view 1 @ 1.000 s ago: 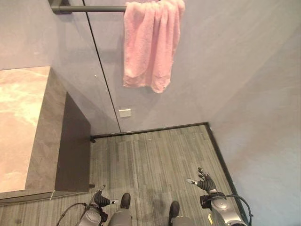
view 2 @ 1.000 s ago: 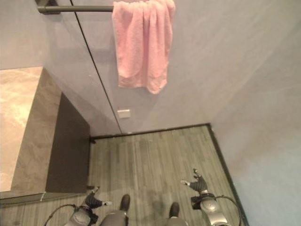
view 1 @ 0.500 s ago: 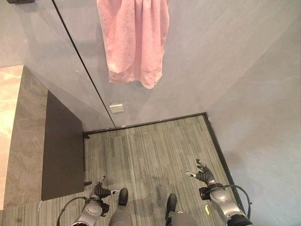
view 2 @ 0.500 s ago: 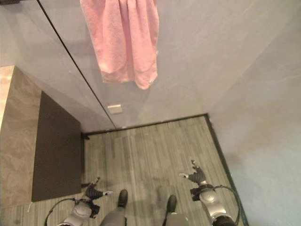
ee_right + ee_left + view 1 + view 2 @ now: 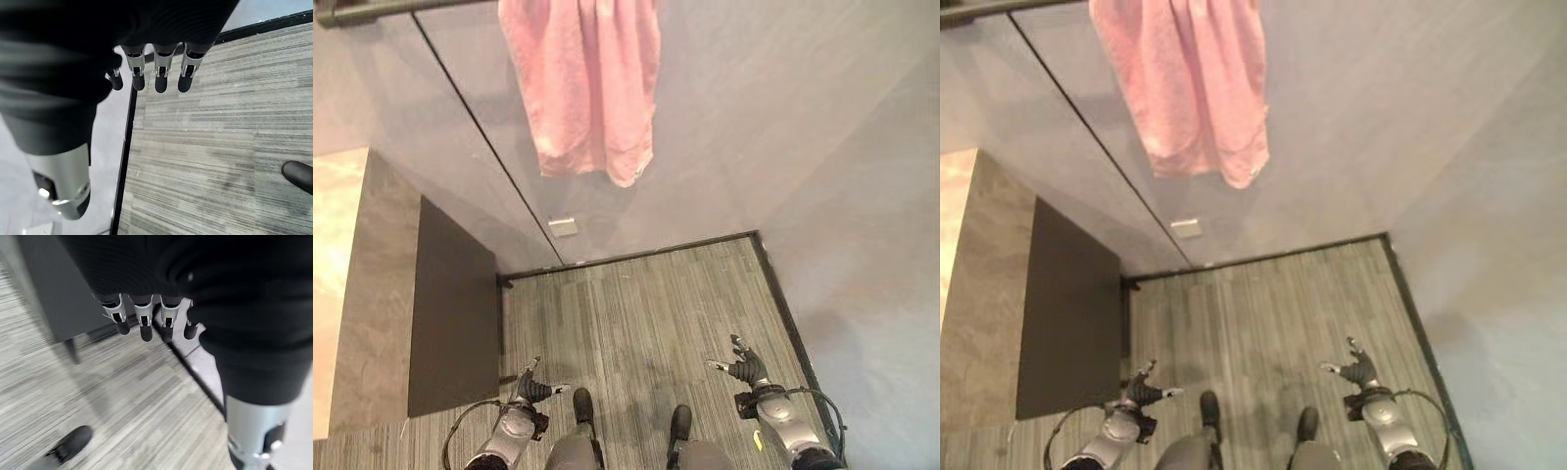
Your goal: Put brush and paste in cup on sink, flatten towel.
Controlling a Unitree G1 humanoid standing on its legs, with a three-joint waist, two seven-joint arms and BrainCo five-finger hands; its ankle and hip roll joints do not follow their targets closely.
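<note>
Towel [image 5: 582, 88] bunched on far wall rail [image 5: 372, 10] (pink) | left hand [image 5: 536, 390] low, near, fingers relaxed, empty | right hand [image 5: 747, 369] likewise, well apart

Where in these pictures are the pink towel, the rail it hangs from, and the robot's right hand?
pink towel [image 5: 582, 88], left eye view, middle of the hanging cloth
rail [image 5: 372, 10], left eye view, bare bar left of the towel
right hand [image 5: 745, 367], left eye view, back of the hand

Silver-grey left hand [image 5: 536, 390] hanging low at the side, fingers [image 5: 145, 323] relaxed and straight, silver-grey right hand [image 5: 747, 368] likewise low, fingers [image 5: 159, 73] extended, both empty
</note>
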